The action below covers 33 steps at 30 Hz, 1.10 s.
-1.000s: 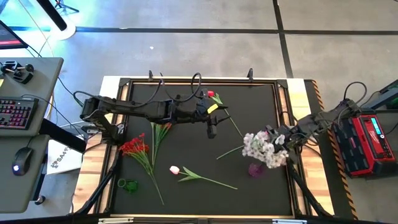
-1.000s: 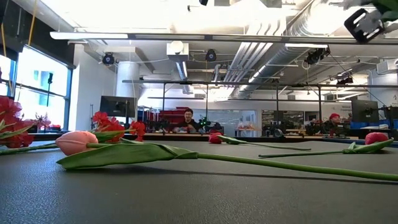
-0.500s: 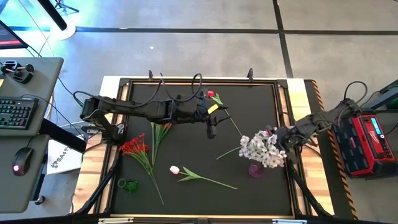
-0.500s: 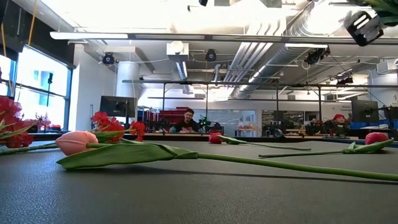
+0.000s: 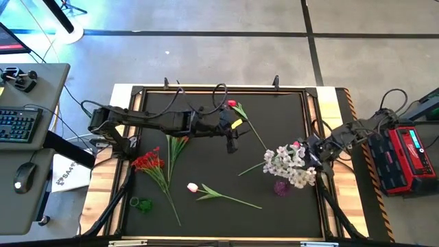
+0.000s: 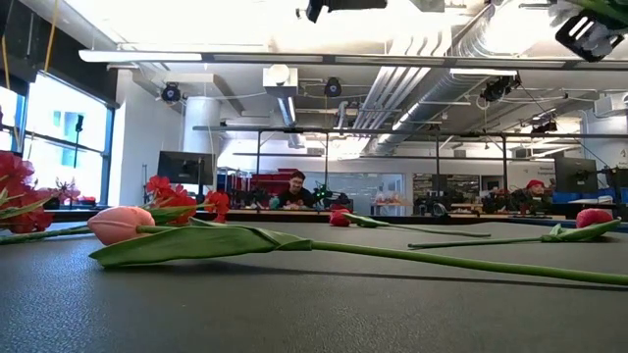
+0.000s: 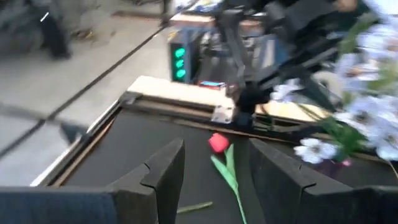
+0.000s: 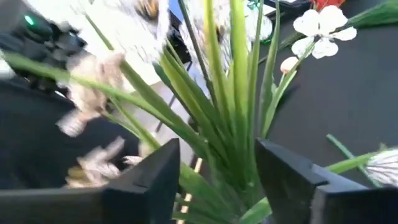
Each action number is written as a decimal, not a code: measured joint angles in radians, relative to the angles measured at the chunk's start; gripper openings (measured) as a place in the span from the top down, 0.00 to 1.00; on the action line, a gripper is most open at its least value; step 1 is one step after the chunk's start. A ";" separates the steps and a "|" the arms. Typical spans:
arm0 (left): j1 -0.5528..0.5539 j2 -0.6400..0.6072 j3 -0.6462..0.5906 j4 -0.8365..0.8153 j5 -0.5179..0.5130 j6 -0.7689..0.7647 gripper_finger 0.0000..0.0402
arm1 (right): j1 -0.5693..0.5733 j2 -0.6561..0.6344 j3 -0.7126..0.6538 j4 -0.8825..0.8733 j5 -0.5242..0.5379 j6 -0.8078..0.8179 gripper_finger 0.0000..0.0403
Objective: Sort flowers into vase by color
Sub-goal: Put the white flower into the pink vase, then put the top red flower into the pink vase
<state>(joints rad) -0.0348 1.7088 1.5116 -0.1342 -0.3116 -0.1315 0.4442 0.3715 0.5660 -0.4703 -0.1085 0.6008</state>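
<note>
A bunch of white blossoms (image 5: 288,165) spreads above a small purple vase (image 5: 281,186) at the table's right. The blossoms hide whether its stems reach into the vase. My right gripper (image 5: 310,152) is open, and the bunch's green stems (image 8: 214,106) run between its fingers. My left gripper (image 5: 232,144) hangs open over the table's middle with nothing between its fingers (image 7: 214,155). One red rosebud (image 5: 232,103) lies at the far middle. A second rosebud (image 7: 217,142) lies on the mat by the white bunch. My right gripper has one finger (image 8: 146,180) on each side of the bunch's green stems, low on the stems, with the blossoms farther out. I cannot tell whether either finger touches them.
On the left lie a red blossom sprig (image 5: 147,162) and orange-red buds on long stems (image 5: 175,144), with a green vase (image 5: 141,204) near the front left. A pink tulip (image 5: 193,186) lies at the front middle. A raised frame (image 5: 219,89) borders the black mat.
My right gripper has risen a little and rolled. The white bunch has shifted slightly toward the table's left and spread wider. My left gripper has tipped downward, so that part of that arm now shows at the top of the low view.
</note>
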 joint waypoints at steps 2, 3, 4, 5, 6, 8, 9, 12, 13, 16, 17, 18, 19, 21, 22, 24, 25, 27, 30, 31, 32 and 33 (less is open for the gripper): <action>0.014 0.000 0.000 -0.057 -0.030 -0.091 0.60 | 0.000 0.000 0.031 -0.031 -0.003 0.030 0.46; 0.022 0.000 0.000 -0.086 -0.033 -0.124 0.60 | 0.000 0.000 0.047 -0.049 -0.002 0.032 0.45; 0.029 0.001 0.000 -0.110 -0.036 -0.152 0.60 | 0.000 0.000 0.064 -0.068 0.003 0.036 0.45; 0.035 0.001 0.000 -0.131 -0.042 -0.180 0.60 | 0.000 0.000 0.083 -0.082 0.013 0.047 0.45; 0.040 0.001 0.000 -0.148 -0.047 -0.206 0.60 | 0.000 0.000 0.104 -0.094 0.030 0.049 0.46; 0.048 0.001 0.000 -0.172 -0.049 -0.245 0.60 | 0.000 0.000 0.140 -0.103 0.057 0.049 0.48; 0.049 0.001 0.000 -0.181 -0.054 -0.259 0.60 | 0.000 0.000 0.160 -0.106 0.076 0.049 0.49; 0.050 0.001 0.000 -0.183 -0.088 -0.275 0.60 | 0.000 0.000 0.220 -0.110 0.149 0.047 0.51; 0.050 0.001 0.000 -0.182 -0.099 -0.272 0.60 | 0.000 0.000 0.241 -0.110 0.187 0.046 0.52; 0.058 0.001 0.000 -0.184 -0.086 -0.256 0.60 | 0.000 0.000 0.294 -0.124 0.355 0.046 0.54; 0.066 0.001 0.000 -0.184 -0.055 -0.260 0.61 | 0.000 0.000 0.306 -0.135 0.424 0.040 0.55; 0.079 0.001 -0.001 -0.183 -0.017 -0.266 0.61 | 0.000 0.001 0.315 -0.153 0.500 0.028 0.56; 0.093 0.001 -0.008 -0.170 0.022 -0.268 0.62 | 0.000 0.003 0.320 -0.179 0.579 0.024 0.56; 0.119 0.000 -0.030 -0.144 0.073 -0.269 0.62 | -0.003 0.012 0.322 -0.240 0.732 0.026 0.58; 0.130 0.000 -0.040 -0.132 0.087 -0.272 0.63 | -0.007 0.019 0.322 -0.274 0.789 0.044 0.58; 0.145 0.001 -0.053 -0.113 0.109 -0.281 0.63 | -0.022 0.038 0.322 -0.326 0.861 0.096 0.59; 0.150 0.001 -0.058 -0.099 0.125 -0.284 0.63 | -0.033 0.049 0.322 -0.347 0.871 0.125 0.60; 0.155 0.000 -0.063 -0.097 0.139 -0.285 0.64 | -0.056 0.080 0.322 -0.382 0.864 0.197 0.60; 0.158 0.000 -0.078 -0.090 0.146 -0.285 0.64 | -0.103 0.147 0.322 -0.417 0.800 0.268 0.60; 0.159 0.000 -0.078 -0.088 0.146 -0.282 0.64 | -0.123 0.175 0.322 -0.423 0.779 0.285 0.60; 0.159 0.000 -0.078 -0.083 0.146 -0.278 0.64 | -0.147 0.205 0.322 -0.429 0.762 0.301 0.60; 0.159 0.000 -0.078 -0.078 0.146 -0.276 0.64 | -0.174 0.232 0.322 -0.433 0.742 0.312 0.60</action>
<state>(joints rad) 0.1242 1.7092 1.4338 -0.2118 -0.1658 -0.4072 0.2702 0.6030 0.8875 -0.9030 0.6334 0.9129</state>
